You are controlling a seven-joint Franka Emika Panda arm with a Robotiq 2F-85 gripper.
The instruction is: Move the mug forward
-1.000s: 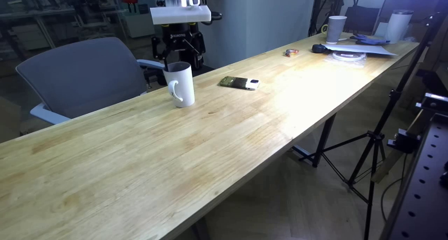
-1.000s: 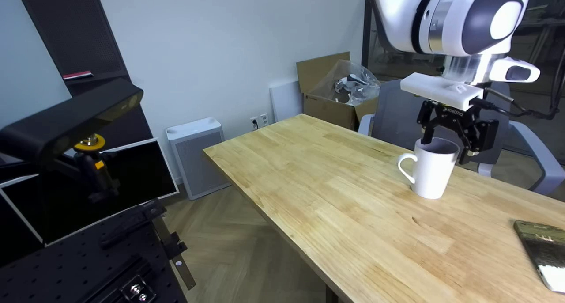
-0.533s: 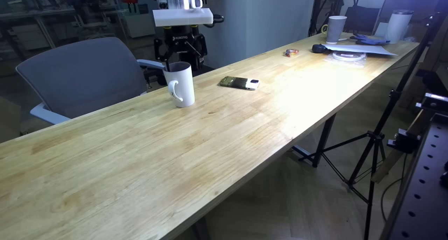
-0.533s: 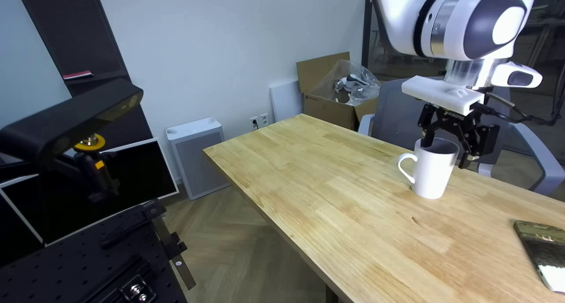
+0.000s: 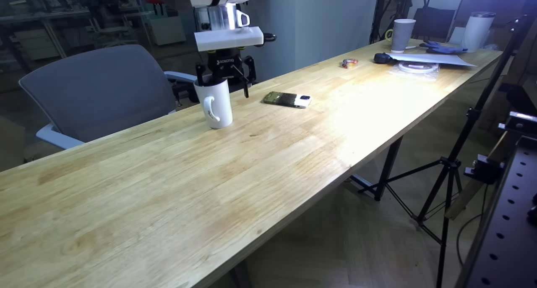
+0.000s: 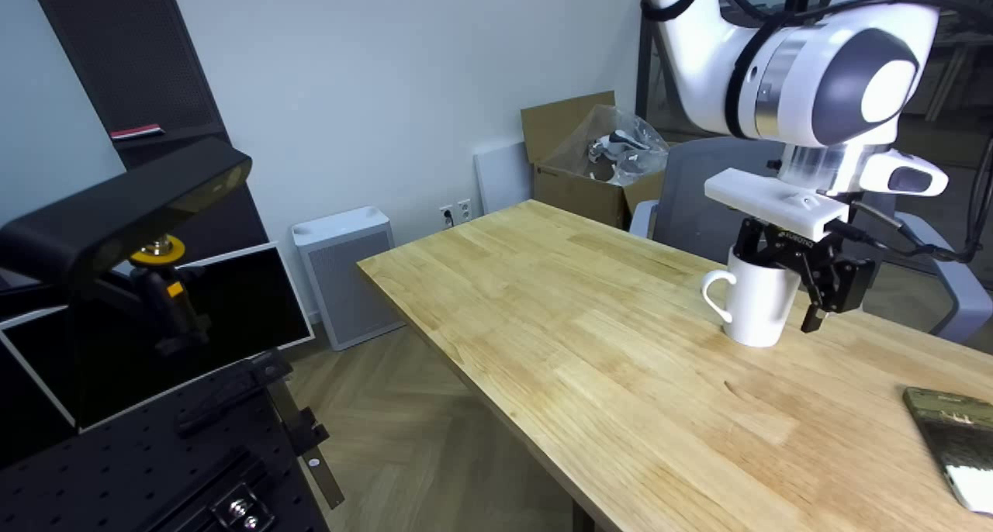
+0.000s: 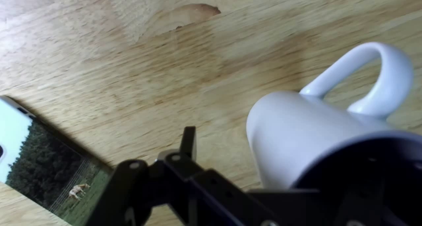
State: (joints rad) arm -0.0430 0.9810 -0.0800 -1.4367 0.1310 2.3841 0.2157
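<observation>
The white mug [image 5: 218, 107] stands on the wooden table near the chair-side edge; it also shows in an exterior view [image 6: 760, 303], its handle pointing away from the phone. In the wrist view the mug [image 7: 296, 130] is at the right, its dark opening partly cut off. My gripper [image 5: 226, 88] is open and low over the mug, straddling its wall. One finger reaches down inside the mug and its tip is hidden. The other finger is outside, on the phone side, apart from the wall. The gripper also shows in an exterior view [image 6: 783, 291].
A phone with a picture case [image 5: 287, 99] lies on the table beside the mug, near the outer finger. A grey office chair [image 5: 100, 90] stands behind the table edge. Further along the table are a grey cup [image 5: 402, 36], papers and a white tumbler [image 5: 478, 32].
My gripper has moved down, so one finger sits deeper in the mug and the other is lower beside it. The mug has shifted or tilted very slightly. The phone has not moved.
</observation>
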